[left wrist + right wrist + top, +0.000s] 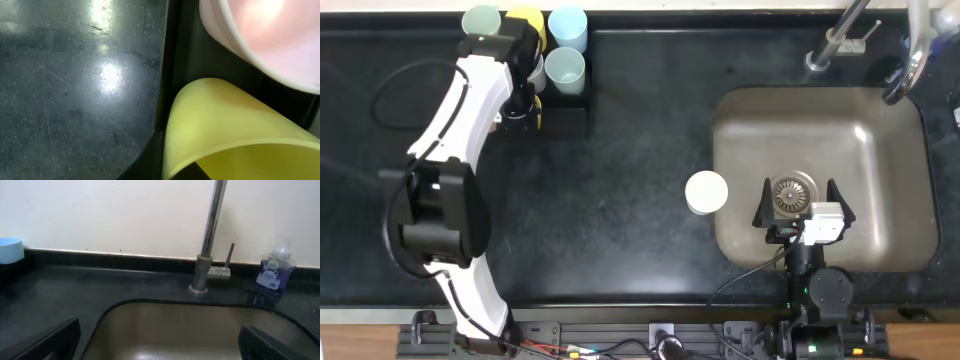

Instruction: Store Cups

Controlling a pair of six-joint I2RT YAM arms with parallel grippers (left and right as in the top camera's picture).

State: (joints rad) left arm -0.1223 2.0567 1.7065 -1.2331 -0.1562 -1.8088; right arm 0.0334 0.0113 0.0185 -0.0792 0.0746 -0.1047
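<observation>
A black cup rack (565, 100) stands at the back left of the dark counter. Around it I see a pale green cup (480, 20), a yellow cup (525, 18), a light blue cup (567, 25) and a teal cup (565, 68). My left gripper (520, 105) is down at the rack's left side, under its own wrist. In its wrist view a yellow cup (235, 130) lies tilted very close, with a pale pinkish cup (270, 35) just beyond. A white cup (706, 191) stands by the sink's left rim. My right gripper (798, 205) hangs open over the sink, holding nothing.
The steel sink (880, 120) takes up the right side, with a drain (793, 193) under the right gripper. A tap (207, 245) and a soap bottle (274, 272) stand behind it. Bare counter (640, 150) lies between rack and sink.
</observation>
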